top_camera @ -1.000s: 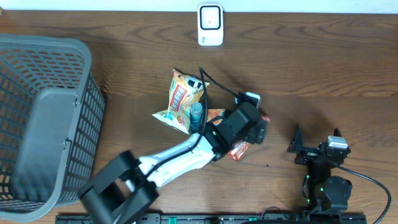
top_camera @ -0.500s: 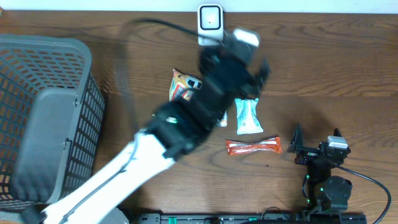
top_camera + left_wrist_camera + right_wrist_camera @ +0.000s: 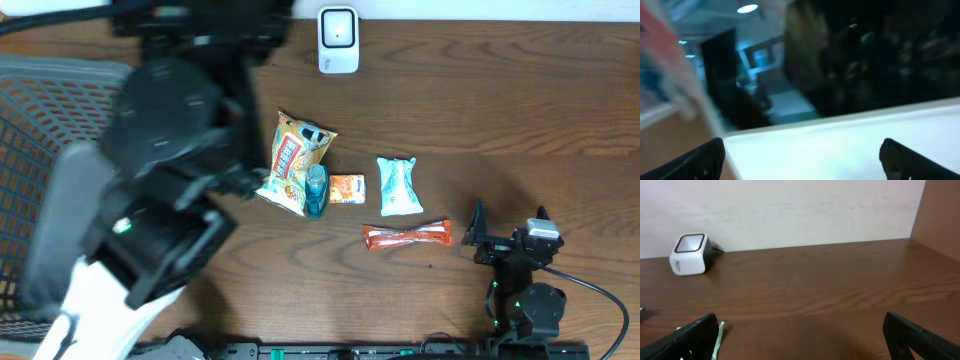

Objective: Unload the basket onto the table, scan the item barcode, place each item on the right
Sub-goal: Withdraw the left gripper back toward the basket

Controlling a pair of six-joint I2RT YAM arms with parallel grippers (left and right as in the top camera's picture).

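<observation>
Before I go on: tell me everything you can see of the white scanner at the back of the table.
The scanner is a white block with rounded corners, plastic by its look, with a pale window framed in dark on its upper face. It stands at the far edge of the table, close to the wall. A dark cable leaves its back in the right wrist view. Only the table and cable touch it.

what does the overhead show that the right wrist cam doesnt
Only overhead: grey basket, snack bag, small orange packet, orange wrapper, blurred left arm. Only right wrist: a brown side panel. Both: white scanner, wooden table, open right gripper, and the white-teal packet, just its edge in the wrist view.
</observation>
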